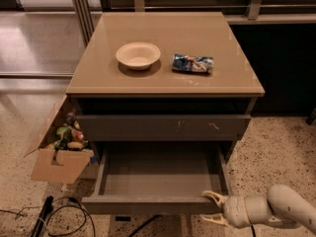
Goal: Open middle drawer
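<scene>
The middle drawer stands pulled out, showing its empty grey box interior. Its plain front faces me at the bottom of the camera view. My gripper comes in from the lower right, at the right end of that front. Its fingers are spread, one at the front's top edge and one lower, in front of the panel. Above it, the larger drawer front with pale scratch marks is closed. Anything below the open drawer is hidden.
A cream bowl and a crumpled blue snack bag lie on the cabinet top. An open cardboard box of items leans at the cabinet's left side. Black cables lie on the speckled floor at lower left.
</scene>
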Available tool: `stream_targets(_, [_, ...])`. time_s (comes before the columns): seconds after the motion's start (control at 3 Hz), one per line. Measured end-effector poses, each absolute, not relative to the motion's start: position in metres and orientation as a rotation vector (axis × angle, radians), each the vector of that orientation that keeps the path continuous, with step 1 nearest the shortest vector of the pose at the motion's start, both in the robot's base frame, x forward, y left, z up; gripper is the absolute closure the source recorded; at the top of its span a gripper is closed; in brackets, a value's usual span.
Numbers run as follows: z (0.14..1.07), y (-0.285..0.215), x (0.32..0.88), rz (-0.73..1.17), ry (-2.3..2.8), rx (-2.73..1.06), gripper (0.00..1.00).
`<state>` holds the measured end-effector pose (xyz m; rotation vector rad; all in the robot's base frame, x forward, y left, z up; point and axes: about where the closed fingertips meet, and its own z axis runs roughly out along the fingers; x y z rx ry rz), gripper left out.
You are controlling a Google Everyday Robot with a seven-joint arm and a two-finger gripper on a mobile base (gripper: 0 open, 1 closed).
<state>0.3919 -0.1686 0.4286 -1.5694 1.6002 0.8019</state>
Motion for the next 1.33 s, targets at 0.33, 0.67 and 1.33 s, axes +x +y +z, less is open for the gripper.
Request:
stream_targets(0.33, [0.4286,-0.1686,0.3918,0.802,1.600,-1.569,0.94])
stream_targets(0.67, [0.4286,-0.1685,0.3918,0.802,1.600,-1.569,1.00])
stream_targets(1.33, [0.4286,-0.1684,0.3918,0.802,1.600,-1.569,0.88])
